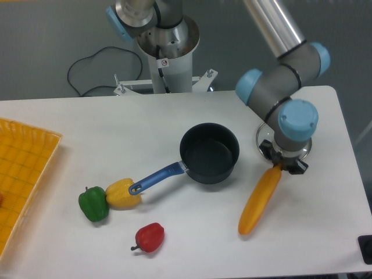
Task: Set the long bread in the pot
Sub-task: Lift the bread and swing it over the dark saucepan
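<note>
The long bread [258, 203], a smooth orange-yellow loaf, slants from upper right to lower left at the right side of the table. My gripper [282, 166] points down over its upper end and is shut on that end; the blue wrist hides most of the fingers. The bread's lower end hangs near the table surface. The pot [209, 153], round and dark with a long blue handle [157, 177] pointing lower left, stands empty to the left of the gripper, a short gap away from the bread.
A glass lid [259, 137] peeks out behind the wrist. A yellow pepper [122, 193] touches the pot handle's tip, with a green pepper [93, 203] beside it and a red pepper [150, 237] below. A yellow tray [23, 168] sits at the left edge.
</note>
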Controlling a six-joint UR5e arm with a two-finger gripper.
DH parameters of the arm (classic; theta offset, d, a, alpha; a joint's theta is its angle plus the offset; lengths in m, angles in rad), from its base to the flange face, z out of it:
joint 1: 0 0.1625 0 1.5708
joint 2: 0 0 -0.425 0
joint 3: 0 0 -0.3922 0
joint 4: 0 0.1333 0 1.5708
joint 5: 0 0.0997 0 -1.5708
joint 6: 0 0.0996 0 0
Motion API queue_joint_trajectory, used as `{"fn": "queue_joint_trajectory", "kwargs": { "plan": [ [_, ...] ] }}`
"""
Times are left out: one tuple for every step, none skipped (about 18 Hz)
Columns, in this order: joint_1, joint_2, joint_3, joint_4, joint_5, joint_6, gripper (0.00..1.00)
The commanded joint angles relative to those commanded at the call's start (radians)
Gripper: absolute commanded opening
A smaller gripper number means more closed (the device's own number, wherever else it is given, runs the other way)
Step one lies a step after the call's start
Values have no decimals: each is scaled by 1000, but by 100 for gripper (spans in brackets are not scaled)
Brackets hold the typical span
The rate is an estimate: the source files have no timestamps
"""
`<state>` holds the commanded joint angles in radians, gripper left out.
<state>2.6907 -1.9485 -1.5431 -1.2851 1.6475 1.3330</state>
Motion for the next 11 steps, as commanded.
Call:
{"fn": "queue_joint_trajectory", "kwargs": {
  "plan": [
    [-6,34,-15,-28,0,0,0],
    [-8,67,-38,-43,0,2,0],
    [-9,104,-67,-59,0,2,0],
    [-9,144,-90,-78,0,8,0],
    [-8,178,-112,-103,2,12,0],
    [-6,203,-121,-132,5,14,0],
    [-5,223,-127,-167,9,14,0],
    [-3,241,-129,-204,11,15,0],
    [1,258,-130,-235,14,15,0],
    [3,269,-133,-253,32,15,0],
    [4,273,-140,-266,64,15,0]
  ]
}}
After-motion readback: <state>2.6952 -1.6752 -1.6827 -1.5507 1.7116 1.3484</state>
